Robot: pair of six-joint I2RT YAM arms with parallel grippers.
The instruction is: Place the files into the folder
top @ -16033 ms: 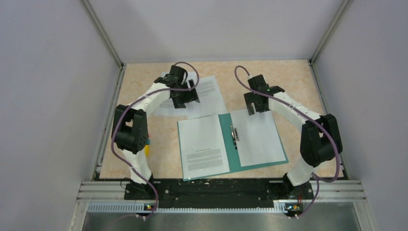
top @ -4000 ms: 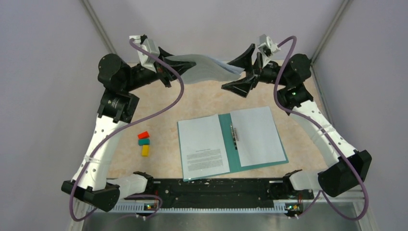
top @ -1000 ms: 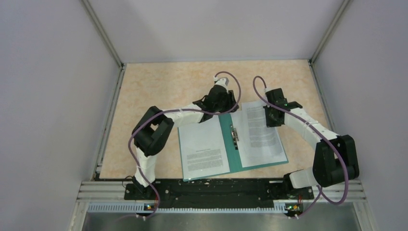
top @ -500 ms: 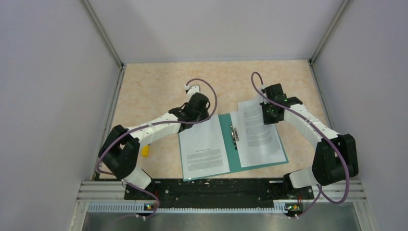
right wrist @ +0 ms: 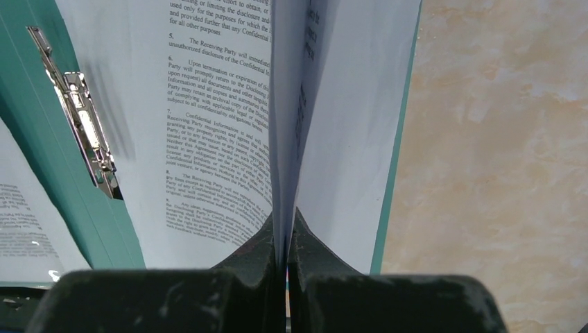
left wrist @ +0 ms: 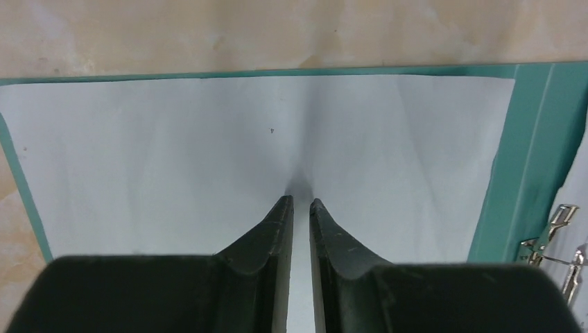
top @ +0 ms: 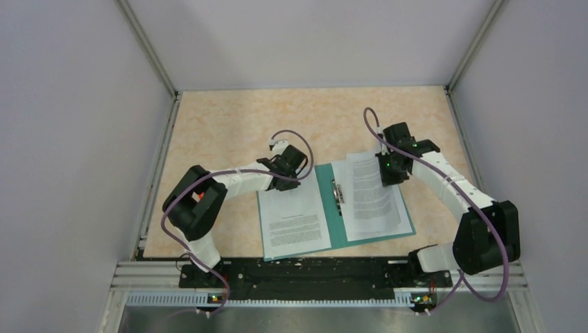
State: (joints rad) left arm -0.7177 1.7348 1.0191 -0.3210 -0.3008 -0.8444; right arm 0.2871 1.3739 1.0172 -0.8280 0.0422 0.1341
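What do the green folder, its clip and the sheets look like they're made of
The folder looks like thin matte teal card or plastic sheet; which one is unclear, but it lies flat. Its fastener is shiny silvery metal, catching highlights. The sheets are plain white printed paper: the one pinched in the right gripper folds into a soft ridge.

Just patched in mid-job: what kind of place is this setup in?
Probably a lab test cell: plain grey walls box in a beige table, with an aluminium rail at the near edge.
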